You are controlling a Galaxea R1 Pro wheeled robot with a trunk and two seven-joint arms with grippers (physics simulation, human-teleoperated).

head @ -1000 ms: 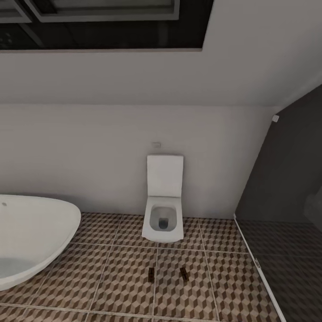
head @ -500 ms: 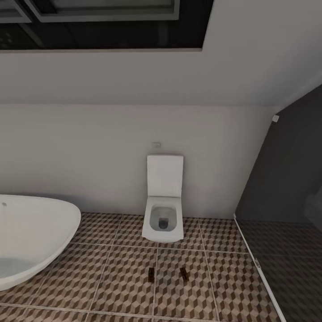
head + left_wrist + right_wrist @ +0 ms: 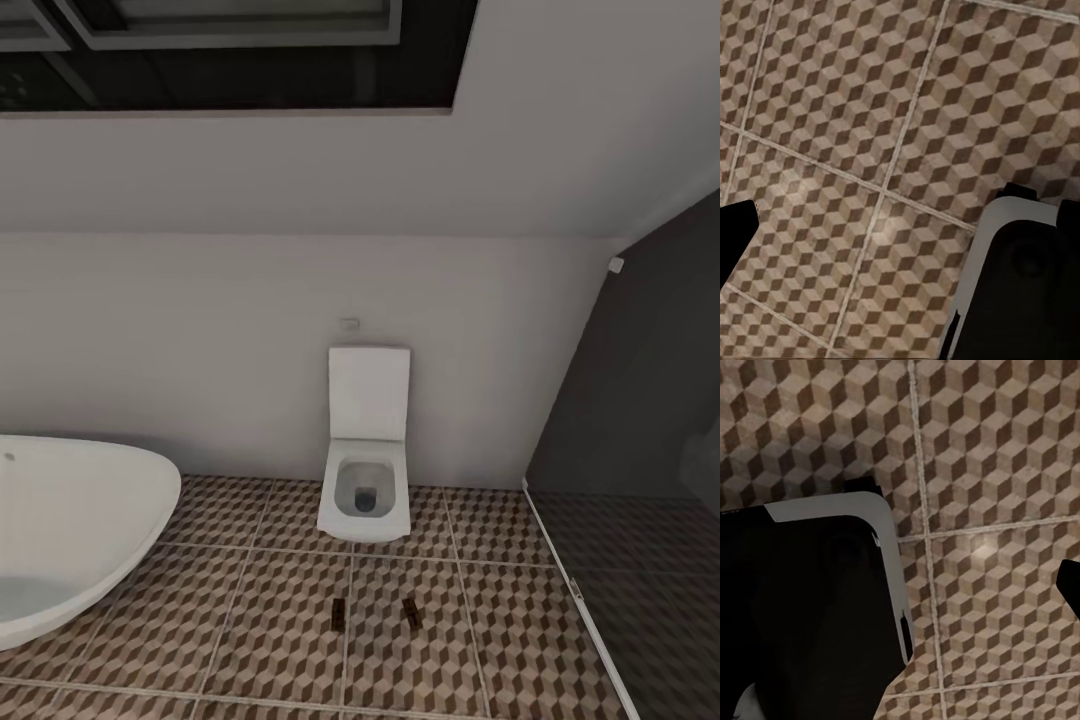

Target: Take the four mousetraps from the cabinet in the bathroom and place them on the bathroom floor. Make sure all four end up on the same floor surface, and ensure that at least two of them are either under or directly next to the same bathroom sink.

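- We see the bathroom floor (image 3: 260, 620), tiled in a brown, beige and white cube print, running from the white bathtub (image 3: 70, 530) to the toilet (image 3: 367, 470).
- Two mousetraps, one (image 3: 339, 615) and another (image 3: 411, 612), lie flat on the tiles in front of the toilet: tiny brown boards, near each other.
- We should turn toward the cabinet next, steering wide of these traps.
- We can tell that both grippers' fingers stand open.
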